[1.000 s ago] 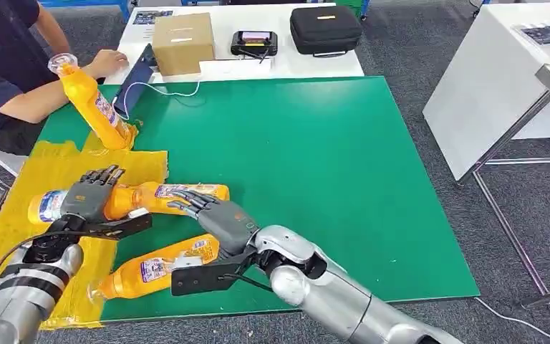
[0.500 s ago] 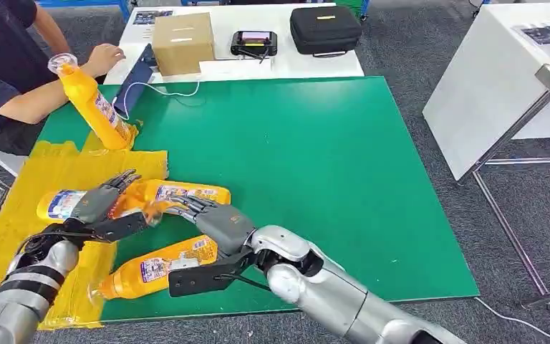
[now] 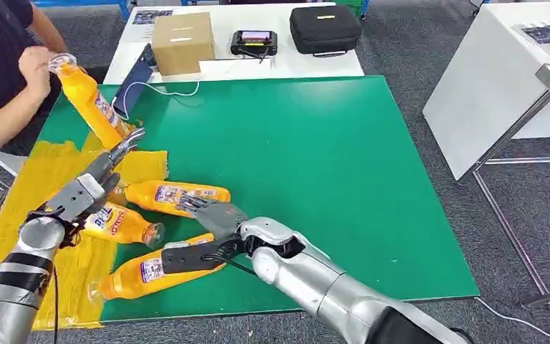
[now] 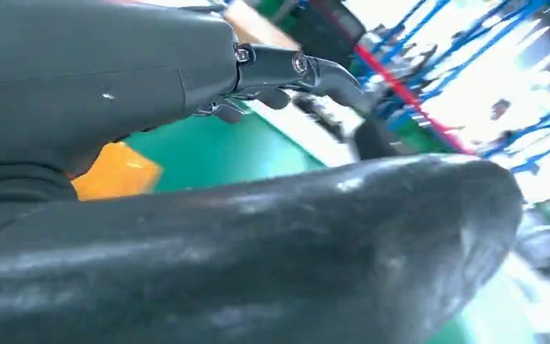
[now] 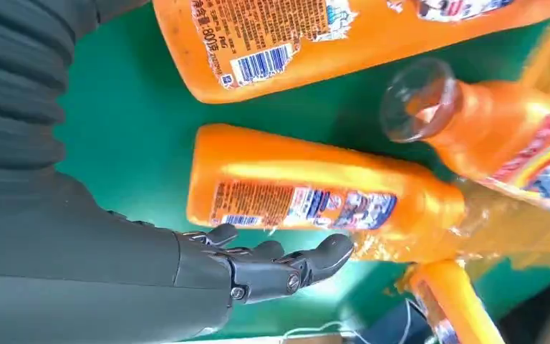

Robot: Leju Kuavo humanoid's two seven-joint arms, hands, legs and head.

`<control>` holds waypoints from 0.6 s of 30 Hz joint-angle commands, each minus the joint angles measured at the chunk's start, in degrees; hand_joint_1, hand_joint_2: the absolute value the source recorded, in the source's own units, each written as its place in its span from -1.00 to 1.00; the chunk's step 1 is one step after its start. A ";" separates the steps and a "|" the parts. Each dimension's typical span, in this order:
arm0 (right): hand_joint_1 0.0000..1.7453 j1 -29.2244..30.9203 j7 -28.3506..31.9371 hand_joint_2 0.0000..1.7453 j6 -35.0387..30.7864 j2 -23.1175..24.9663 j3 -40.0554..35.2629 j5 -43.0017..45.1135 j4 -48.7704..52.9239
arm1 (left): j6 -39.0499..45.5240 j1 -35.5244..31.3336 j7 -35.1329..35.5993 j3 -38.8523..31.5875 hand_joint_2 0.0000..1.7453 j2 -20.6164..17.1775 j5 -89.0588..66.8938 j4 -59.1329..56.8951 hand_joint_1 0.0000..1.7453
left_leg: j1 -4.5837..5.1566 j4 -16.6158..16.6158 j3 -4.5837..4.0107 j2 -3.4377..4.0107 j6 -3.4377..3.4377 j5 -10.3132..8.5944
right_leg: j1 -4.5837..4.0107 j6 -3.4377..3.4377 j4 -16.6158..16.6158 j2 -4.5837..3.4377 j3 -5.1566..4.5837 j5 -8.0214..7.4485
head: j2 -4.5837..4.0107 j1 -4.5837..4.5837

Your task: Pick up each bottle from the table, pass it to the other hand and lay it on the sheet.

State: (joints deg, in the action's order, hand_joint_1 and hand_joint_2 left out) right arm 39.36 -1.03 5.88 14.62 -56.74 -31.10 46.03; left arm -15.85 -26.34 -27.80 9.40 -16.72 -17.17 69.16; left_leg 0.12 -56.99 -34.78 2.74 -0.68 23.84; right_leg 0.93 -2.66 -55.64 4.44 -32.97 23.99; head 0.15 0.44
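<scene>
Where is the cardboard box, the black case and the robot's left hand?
cardboard box (image 3: 182,41), head view, on its front face.
black case (image 3: 326,29), head view, on the middle of its lid.
left hand (image 3: 89,185), head view, on the grey back of the hand.

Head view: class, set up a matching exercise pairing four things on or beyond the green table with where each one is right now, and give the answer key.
Column one:
1. cardboard box
2. black case
3. tilted bottle
4. left robot hand

Column two:
A. leaning, its cap at a person's hand
B. raised over the yellow sheet, holding nothing
C. on the white table, right part
D. on the white table, left part

Pairs: 1-D, 2-C, 3-A, 4-B
</scene>
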 commanded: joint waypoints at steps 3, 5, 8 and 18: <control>-1.00 6.50 0.68 1.00 1.32 5.38 -2.22 0.85 -15.54 | -0.88 -0.63 1.22 -0.83 -1.00 7.03 5.41 6.84 -1.00 | -0.10 -0.08 0.11 -0.31 0.05 0.06 | -0.03 0.10 -0.02 -0.23 0.19 0.08 | 0.00 0.00; -1.00 6.24 0.28 1.00 1.95 5.38 -3.49 1.77 -15.11 | 0.65 -0.87 1.94 -0.11 -1.00 7.33 4.51 7.66 -1.00 | -0.12 -0.07 0.15 -0.31 0.06 0.08 | -0.05 0.11 -0.01 -0.26 0.23 0.09 | 0.00 0.00; -1.00 5.98 -0.66 1.00 1.95 5.38 -6.21 3.06 -15.01 | 0.82 -0.33 1.81 0.06 -1.00 7.51 5.74 9.09 -1.00 | -0.11 -0.03 0.17 -0.29 0.06 0.06 | -0.05 0.11 0.02 -0.22 0.24 0.09 | 0.00 0.00; -1.00 5.89 -1.94 1.00 2.57 5.38 -9.64 5.38 -16.51 | 0.41 -0.10 1.83 0.65 -1.00 8.25 6.97 10.60 -1.00 | -0.03 -0.01 0.05 -0.18 0.03 0.01 | 0.00 0.05 0.01 -0.15 0.08 0.03 | 0.00 0.00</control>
State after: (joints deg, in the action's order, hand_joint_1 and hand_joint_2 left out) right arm 42.34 -2.78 7.93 20.37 -61.66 -26.01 34.27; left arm -15.10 -25.13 -26.43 9.40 -10.14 -10.23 80.04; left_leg 0.12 -56.99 -34.78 2.74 -0.68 23.85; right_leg 0.93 -2.66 -55.64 4.44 -32.98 23.99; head 0.15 0.44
